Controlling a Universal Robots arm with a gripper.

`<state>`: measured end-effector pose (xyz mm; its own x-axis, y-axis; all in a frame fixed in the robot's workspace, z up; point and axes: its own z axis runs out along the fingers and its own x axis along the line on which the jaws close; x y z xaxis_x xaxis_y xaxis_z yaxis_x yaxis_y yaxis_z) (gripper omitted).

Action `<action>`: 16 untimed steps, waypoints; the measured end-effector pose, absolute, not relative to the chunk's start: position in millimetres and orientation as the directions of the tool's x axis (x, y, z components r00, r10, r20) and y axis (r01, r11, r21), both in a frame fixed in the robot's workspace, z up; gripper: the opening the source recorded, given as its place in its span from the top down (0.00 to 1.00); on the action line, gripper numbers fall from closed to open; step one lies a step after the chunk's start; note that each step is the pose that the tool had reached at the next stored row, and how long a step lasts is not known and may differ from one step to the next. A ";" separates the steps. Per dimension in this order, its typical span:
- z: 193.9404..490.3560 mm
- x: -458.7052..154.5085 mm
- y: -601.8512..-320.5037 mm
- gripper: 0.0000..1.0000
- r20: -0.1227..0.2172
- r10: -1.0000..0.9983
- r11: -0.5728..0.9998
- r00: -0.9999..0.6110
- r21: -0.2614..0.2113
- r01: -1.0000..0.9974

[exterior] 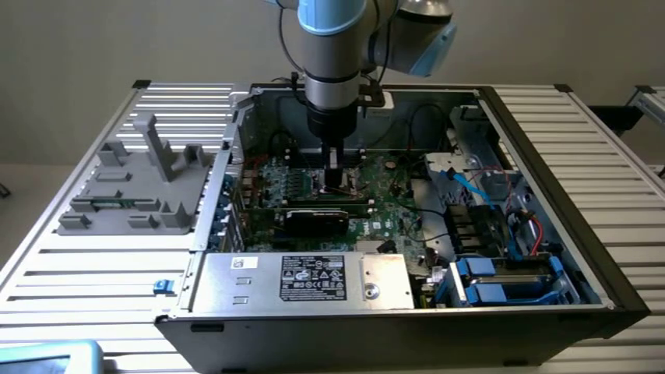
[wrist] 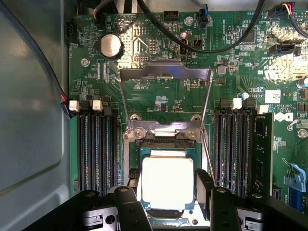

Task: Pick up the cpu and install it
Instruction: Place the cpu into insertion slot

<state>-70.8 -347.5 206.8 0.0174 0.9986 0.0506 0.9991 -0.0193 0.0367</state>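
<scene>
The cpu, a small square chip with a bright silvery top and a thin green rim, sits level in or just over the black socket frame on the green motherboard. My gripper straddles it, one black finger against one edge and the other against the opposite edge, shut on the chip. The socket's metal load plate is swung open, away from the socket. In the exterior view my gripper reaches straight down into the open computer case, right at the board.
Rows of memory slots flank the socket on both sides. Black cables cross the board beyond the load plate. A silver power supply box fills the case's near side. A grey fixture stands on the table at the exterior view's left.
</scene>
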 end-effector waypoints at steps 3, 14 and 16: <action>206.7 -70.7 -347.5 0.46 0.051 0.999 -0.019 0.017 0.037 0.999; 205.2 -70.0 -344.7 0.46 0.047 0.999 -0.021 0.020 0.037 0.999; 204.4 -69.9 -344.7 0.46 0.047 0.999 -0.022 0.020 0.037 0.999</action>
<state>-69.9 -344.7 204.4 0.0200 0.9987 0.0467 0.9991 -0.0217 0.0370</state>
